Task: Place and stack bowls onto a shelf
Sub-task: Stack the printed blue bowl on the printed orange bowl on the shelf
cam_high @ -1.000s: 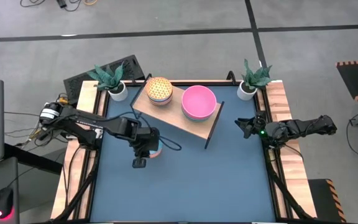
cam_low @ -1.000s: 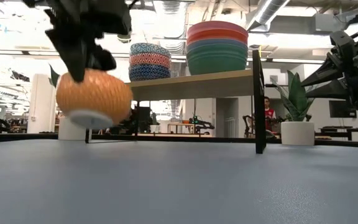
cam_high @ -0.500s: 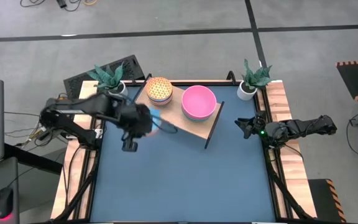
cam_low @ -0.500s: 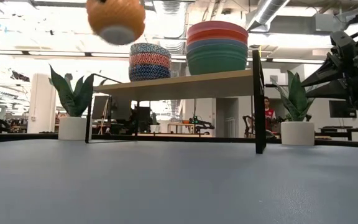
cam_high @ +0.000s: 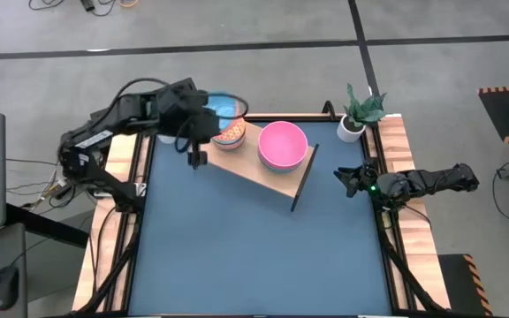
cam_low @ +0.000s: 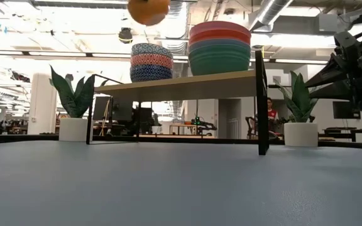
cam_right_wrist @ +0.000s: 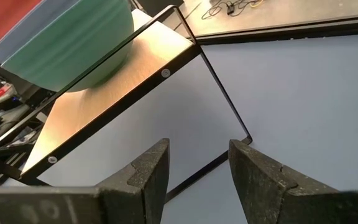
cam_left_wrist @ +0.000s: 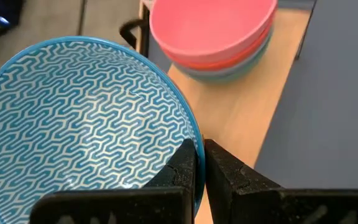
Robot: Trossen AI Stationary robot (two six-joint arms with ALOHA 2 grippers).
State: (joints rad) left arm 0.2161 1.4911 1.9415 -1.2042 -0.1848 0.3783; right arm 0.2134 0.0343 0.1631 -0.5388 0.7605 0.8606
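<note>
1. Since a second ago, left gripper [cam_left_wrist: 199, 163] rose from the mat to upper left, above the shelf [cam_high: 263, 173].
2. Fingers pinch the rim of the light blue bowl [cam_left_wrist: 82, 124], over the small patterned stack [cam_low: 151, 62].
3. Right gripper [cam_right_wrist: 197, 165] waits mid-right, fingers parted, empty.

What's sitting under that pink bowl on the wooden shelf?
The pink bowl tops a stack on the shelf: a red-pink bowl, then blue-grey and green bowls beneath. Their insides are covered.
</note>
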